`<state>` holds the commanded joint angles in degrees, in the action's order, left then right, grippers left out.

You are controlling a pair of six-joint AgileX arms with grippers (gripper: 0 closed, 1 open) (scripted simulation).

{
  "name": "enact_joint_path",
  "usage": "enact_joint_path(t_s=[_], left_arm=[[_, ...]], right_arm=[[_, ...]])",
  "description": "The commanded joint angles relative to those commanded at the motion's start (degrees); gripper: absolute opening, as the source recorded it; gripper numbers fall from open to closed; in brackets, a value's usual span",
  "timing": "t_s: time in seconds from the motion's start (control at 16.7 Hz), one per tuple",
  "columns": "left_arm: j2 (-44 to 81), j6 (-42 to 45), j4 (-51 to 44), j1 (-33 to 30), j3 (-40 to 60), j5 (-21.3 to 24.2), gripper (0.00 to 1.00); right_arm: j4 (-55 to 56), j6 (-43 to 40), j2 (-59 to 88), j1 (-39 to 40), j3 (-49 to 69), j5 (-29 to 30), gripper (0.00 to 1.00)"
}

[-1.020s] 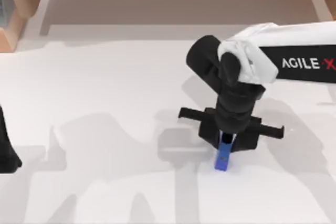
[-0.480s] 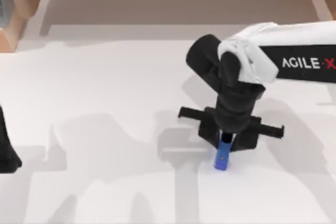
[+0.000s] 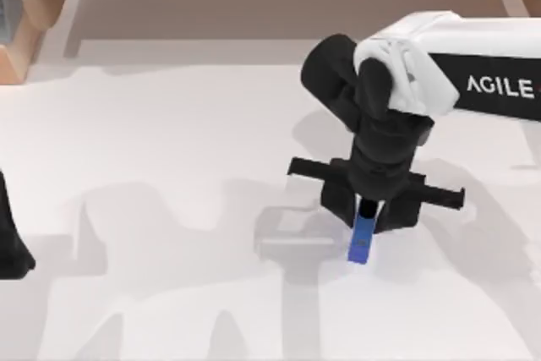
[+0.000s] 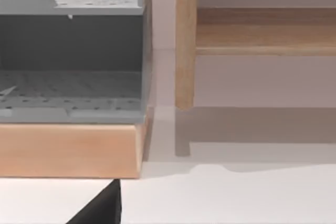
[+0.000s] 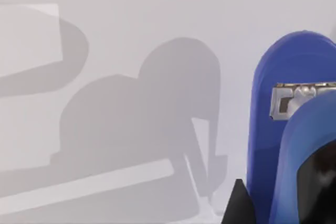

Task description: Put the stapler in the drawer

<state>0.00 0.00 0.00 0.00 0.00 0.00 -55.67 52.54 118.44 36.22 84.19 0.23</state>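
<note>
While my left arm is sitting parked at the desk's [image 3: 152, 141] left edge in the top view, my right pincer [image 3: 365, 219] is clenching the stapler [image 3: 362, 241], now lifted slightly farther up-frame than before. From the right wrist, the stapler [image 5: 294, 129] is looming close above the desk [image 5: 131, 35].

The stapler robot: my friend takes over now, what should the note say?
Right gripper: shut on the small bright blue bar-shaped stapler, over the white table right of centre.
Left arm: parked at the table's left edge.
Grey drawer unit on a wooden base: seen from the left wrist view, far from the stapler.
Done: stapler gripped.
Left: carry it to the drawer and release it inside.
</note>
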Motion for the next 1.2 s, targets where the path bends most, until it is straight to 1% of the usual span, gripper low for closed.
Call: enact_joint_path(t_s=[0.18, 0.3, 0.42, 0.54, 0.72, 0.9, 1.2], left_arm=[[0.00, 0.00, 0.00, 0.00, 0.00, 0.00, 1.00], [0.00, 0.00, 0.00, 0.00, 0.00, 0.00, 1.00], [0.00, 0.00, 0.00, 0.00, 0.00, 0.00, 1.00], [0.00, 0.00, 0.00, 0.00, 0.00, 0.00, 1.00], [0.00, 0.00, 0.00, 0.00, 0.00, 0.00, 1.00], [0.00, 0.00, 0.00, 0.00, 0.00, 0.00, 1.00], [0.00, 0.00, 0.00, 0.00, 0.00, 0.00, 1.00]], right_arm=[[0.16, 0.08, 0.25, 0.02, -0.15, -0.03, 0.00], [-0.72, -1.14, -0.43, -1.60, 0.84, 0.53, 0.00], [-2.55, -3.95, -1.70, -5.33, 3.13, 1.66, 0.00], [-4.95, -8.13, -3.09, -10.72, 6.58, 3.05, 0.00], [-9.10, -16.56, -4.40, -20.74, 13.55, 5.02, 0.00], [-13.21, -27.06, -3.79, -31.58, 22.17, 6.39, 0.00], [-17.73, -46.74, 4.19, -47.14, 38.27, 6.47, 0.00]])
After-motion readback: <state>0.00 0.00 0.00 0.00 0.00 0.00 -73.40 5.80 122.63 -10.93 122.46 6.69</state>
